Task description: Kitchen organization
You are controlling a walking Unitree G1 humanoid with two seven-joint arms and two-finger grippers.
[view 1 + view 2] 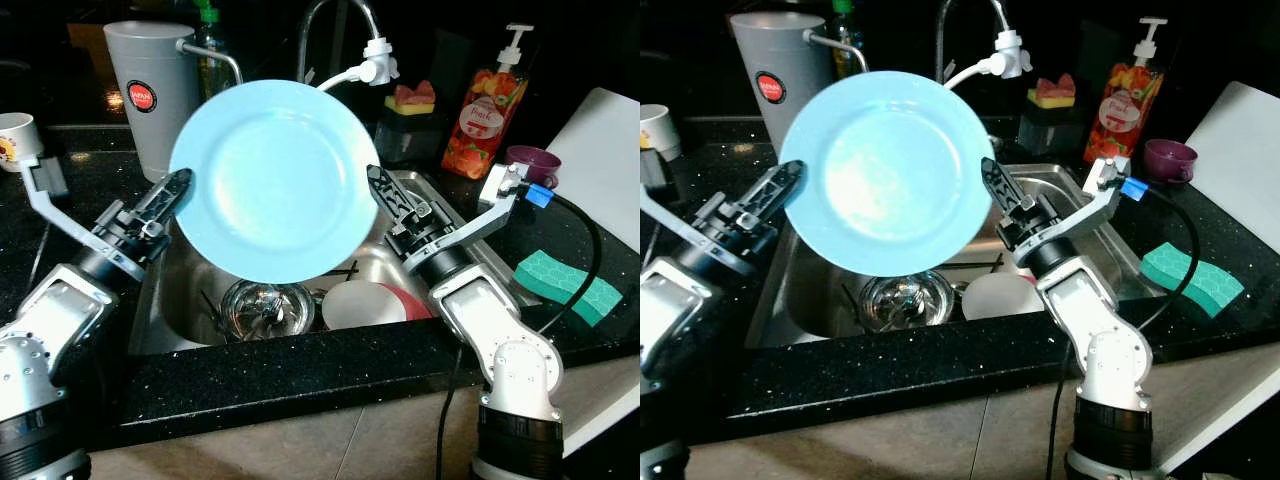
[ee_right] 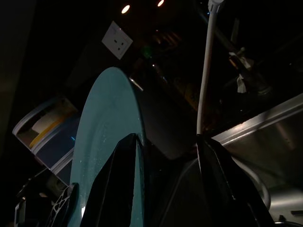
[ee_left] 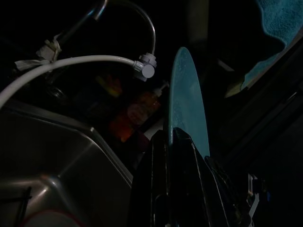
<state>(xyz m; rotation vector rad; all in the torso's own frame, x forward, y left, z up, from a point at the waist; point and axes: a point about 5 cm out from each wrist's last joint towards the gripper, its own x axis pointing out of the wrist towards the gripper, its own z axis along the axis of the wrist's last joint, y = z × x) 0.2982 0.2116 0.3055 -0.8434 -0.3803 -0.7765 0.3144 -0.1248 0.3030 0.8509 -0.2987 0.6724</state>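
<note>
A light blue plate is held upright above the sink, its face toward me. My left gripper is at the plate's left rim and shut on it; in the left wrist view the plate rises from between the closed fingers. My right gripper is at the plate's right rim. Its fingers are apart in the right wrist view, with the plate lying against one finger.
In the sink lie a glass bowl, a white bowl and a red dish. The faucet, a grey jug and a soap bottle stand behind. A green sponge, purple cup and white board are on the right.
</note>
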